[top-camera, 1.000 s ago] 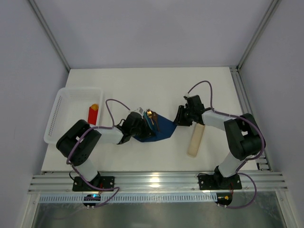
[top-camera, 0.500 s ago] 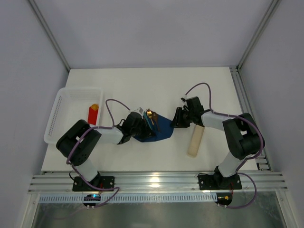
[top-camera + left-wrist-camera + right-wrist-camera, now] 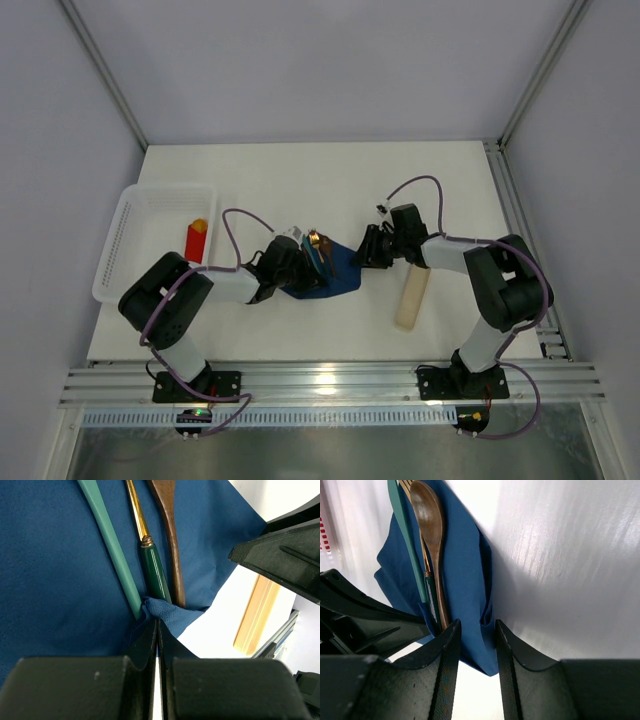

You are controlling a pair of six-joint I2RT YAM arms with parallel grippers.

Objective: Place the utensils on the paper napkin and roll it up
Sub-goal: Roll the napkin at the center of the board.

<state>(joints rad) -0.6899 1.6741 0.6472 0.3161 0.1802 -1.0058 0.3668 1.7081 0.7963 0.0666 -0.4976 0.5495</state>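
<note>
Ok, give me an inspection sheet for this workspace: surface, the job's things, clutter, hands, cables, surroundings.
Surface: white table; no stains seen.
Job's things: paper napkin, partly folded, with three utensils lying side by side on it.
Clutter: beige bar right of the napkin; red block standing in the white basket at left.
Hands: left hand shut, pinching a napkin corner; right hand open, straddling the napkin's edge.
Cables: purple cables loop above both arms, away from the napkin.
Surroundings: grey walls and metal frame posts; nothing else seen.
</note>
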